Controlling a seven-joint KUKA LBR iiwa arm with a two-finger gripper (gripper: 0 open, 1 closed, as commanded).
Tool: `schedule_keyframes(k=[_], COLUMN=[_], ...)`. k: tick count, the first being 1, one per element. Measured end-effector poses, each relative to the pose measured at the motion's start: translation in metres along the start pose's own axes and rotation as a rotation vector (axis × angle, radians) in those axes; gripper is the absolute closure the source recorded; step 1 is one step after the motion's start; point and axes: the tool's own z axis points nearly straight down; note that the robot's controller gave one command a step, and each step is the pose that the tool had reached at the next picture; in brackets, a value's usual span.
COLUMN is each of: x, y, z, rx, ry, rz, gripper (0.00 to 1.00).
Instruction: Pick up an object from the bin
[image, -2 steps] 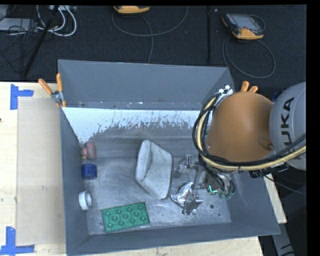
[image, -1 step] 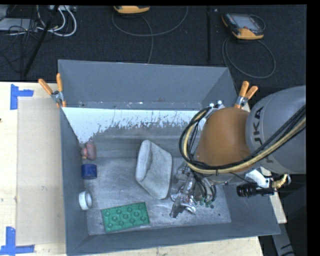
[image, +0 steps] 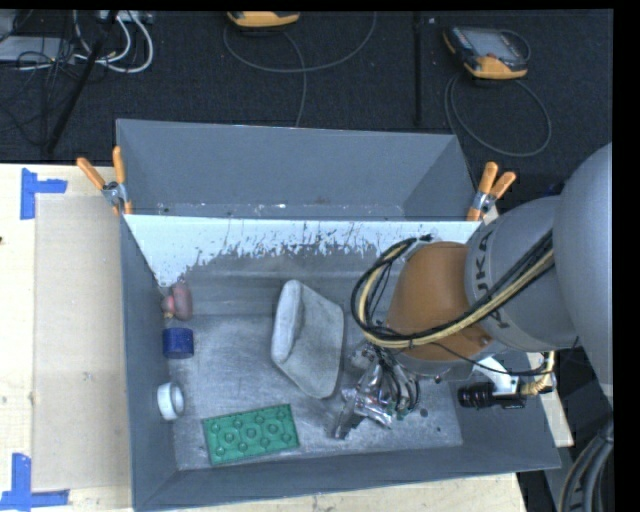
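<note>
Bin (image: 290, 170): grey metal, a handful of loose things spread on the floor, nothing heaped.

Far left, near the left wall, three small items are lined up from back to front: a pink lump (image: 180, 298), a blue cap (image: 178, 343) and a white roll (image: 170, 400). All three are apart from one another.

Front left of centre, a green studded plate (image: 250, 433) is laid flat, close to the front wall and slightly skewed to it.

At centre, a grey pad (image: 305, 338) is seen, folded or slumped, with its rounded end toward the back and its lower end toward the front right. It is well apart from the green plate.

Just right of the pad's lower end, the gripper (image: 362, 412) is held low over the bin floor, near or touching the pad's edge; which cannot be told. Open or closed cannot be told either, since the tip is lost in its own metalwork. Nothing is seen held in it.

Right: the arm (image: 540, 270) is brought in over the right wall, with the orange cover (image: 435, 295) and looped cables (image: 372, 290) sitting above the gripper.
</note>
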Motion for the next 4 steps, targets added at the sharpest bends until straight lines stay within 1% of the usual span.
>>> schedule_keyframes(k=[1, 2, 3, 4], x=[0.002, 0.003, 0.009, 0.007], y=[-0.051, -0.049, -0.051, -0.043], z=[-0.002, -0.002, -0.075, -0.181], rx=[0.0, 0.0, -0.001, -0.002], ry=[-0.001, 0.006, -0.005, -0.008], rz=[-0.014, -0.015, -0.035, -0.061], gripper=[0.0, 1.0, 1.0, 1.0])
